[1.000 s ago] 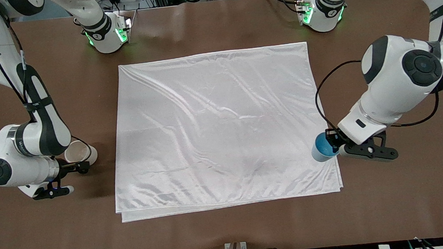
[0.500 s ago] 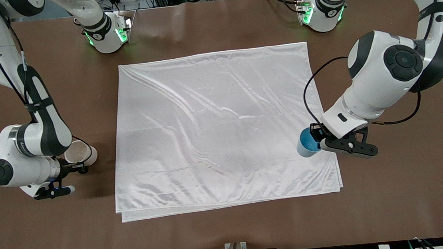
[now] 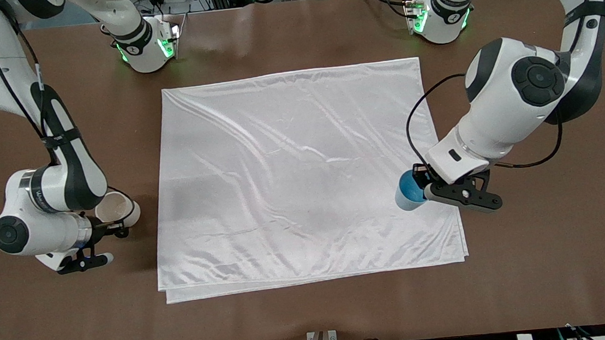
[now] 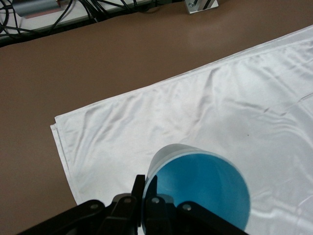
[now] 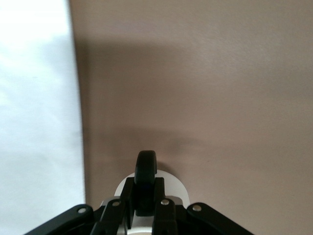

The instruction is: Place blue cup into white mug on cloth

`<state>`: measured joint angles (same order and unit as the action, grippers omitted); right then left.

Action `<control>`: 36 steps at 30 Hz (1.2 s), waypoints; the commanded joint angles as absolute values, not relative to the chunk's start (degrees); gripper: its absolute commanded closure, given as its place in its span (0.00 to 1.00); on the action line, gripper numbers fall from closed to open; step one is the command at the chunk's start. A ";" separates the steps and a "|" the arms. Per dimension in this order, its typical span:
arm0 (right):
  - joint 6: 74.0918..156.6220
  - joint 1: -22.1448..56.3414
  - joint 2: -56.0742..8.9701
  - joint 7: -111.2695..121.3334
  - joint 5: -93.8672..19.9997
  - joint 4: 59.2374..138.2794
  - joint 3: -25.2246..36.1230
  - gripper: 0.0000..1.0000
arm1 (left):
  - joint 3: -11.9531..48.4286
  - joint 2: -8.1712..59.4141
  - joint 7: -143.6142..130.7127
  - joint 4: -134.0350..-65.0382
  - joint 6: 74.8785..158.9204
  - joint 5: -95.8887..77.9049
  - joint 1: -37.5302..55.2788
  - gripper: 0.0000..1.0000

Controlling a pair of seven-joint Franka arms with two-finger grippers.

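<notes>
My left gripper [image 3: 420, 187] is shut on the rim of the blue cup [image 3: 407, 189], one finger inside and one outside, holding it over the white cloth [image 3: 291, 165] near the cloth's edge at the left arm's end. In the left wrist view the cup [image 4: 200, 191] opens toward the camera, with the gripper [image 4: 146, 198] on its wall and the cloth [image 4: 195, 112] below. My right gripper [image 3: 114, 226] is shut on the black handle of the white mug [image 3: 115, 207], over bare table beside the cloth. The right wrist view shows the gripper [image 5: 145, 196], the mug [image 5: 172, 185] and the cloth [image 5: 34, 122].
The brown table [image 3: 315, 317] surrounds the cloth. The two arm bases [image 3: 146, 44] [image 3: 439, 15] stand along the table's edge farthest from the front camera. A small metal bracket [image 3: 321, 337] sits at the table's nearest edge.
My left gripper has carried the blue cup from the cloth's edge further in over the cloth. My right gripper with the mug has shifted slightly toward the cloth.
</notes>
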<state>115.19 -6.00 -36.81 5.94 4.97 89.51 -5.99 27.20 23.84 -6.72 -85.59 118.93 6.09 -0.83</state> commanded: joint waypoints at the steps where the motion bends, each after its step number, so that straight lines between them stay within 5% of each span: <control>1: 110.84 -4.66 -34.54 3.43 5.54 88.07 -6.24 1.00 | 28.21 22.94 -6.77 -85.43 117.16 5.27 -1.14 1.00; 36: 108.37 9.22 -36.30 -30.58 -5.19 79.54 -13.10 1.00 | 29.09 22.24 -6.77 -85.43 114.87 5.36 -0.79 1.00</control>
<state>108.85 5.86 -34.90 -25.82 -4.34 82.13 -13.05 28.83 23.00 -6.69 -85.50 115.92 6.09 -0.83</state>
